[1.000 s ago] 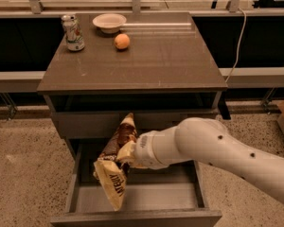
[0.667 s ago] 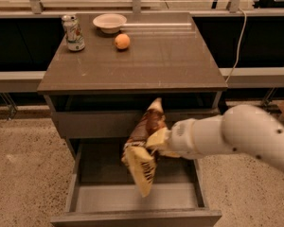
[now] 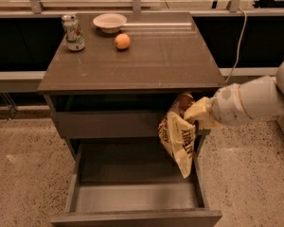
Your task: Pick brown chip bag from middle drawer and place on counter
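The brown chip bag (image 3: pixel 179 135) hangs from my gripper (image 3: pixel 195 113) at the right side of the cabinet, above the open middle drawer (image 3: pixel 132 200) and just below the counter's (image 3: pixel 146 65) front edge. The gripper is shut on the bag's top; my white arm reaches in from the right. The drawer stands pulled out and its grey floor is bare.
On the counter's back left stand a soda can (image 3: pixel 74 32), a white bowl (image 3: pixel 109 21) and an orange fruit (image 3: pixel 122 41). A shallower drawer front (image 3: pixel 104 124) sits shut under the counter. Speckled floor lies on both sides. A cable (image 3: pixel 236 41) hangs at the right.
My gripper has lifted the chip bag up out of the drawer and carried it to the right, toward the cabinet's right edge.
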Motion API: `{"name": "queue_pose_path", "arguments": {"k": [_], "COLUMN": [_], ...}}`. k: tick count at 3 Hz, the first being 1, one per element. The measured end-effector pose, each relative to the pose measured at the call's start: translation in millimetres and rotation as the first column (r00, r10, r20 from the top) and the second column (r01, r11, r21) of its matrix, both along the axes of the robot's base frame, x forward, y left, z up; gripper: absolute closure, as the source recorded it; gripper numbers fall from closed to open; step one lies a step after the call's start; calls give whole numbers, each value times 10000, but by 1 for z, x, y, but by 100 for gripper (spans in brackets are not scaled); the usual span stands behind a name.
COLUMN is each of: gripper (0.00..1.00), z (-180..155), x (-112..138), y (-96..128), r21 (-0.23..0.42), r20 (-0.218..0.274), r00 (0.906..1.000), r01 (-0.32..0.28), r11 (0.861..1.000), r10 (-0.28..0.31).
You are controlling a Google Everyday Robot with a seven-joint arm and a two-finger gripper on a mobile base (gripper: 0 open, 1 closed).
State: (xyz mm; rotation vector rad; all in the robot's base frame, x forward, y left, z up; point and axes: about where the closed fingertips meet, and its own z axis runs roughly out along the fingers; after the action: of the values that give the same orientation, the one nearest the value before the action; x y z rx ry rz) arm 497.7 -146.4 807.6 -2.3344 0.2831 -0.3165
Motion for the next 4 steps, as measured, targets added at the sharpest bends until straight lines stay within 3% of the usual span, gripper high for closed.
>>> {"name": "queue_pose_path", "arguments": {"k": [1, 2, 3, 4], "gripper": [100, 100, 100, 100], "z": [58, 153, 208, 244], "x": [19, 39, 49, 67], "y": [0, -9, -24, -8], "r21": [-601, -923, -770, -654], "r20": [-131, 470, 981, 1529], "r00": [9987, 9985, 9951, 9880], "r01": [-507, -235, 194, 318], "r11": [9969, 9955, 9968, 9974], "r10": [500, 279, -118, -215]}}
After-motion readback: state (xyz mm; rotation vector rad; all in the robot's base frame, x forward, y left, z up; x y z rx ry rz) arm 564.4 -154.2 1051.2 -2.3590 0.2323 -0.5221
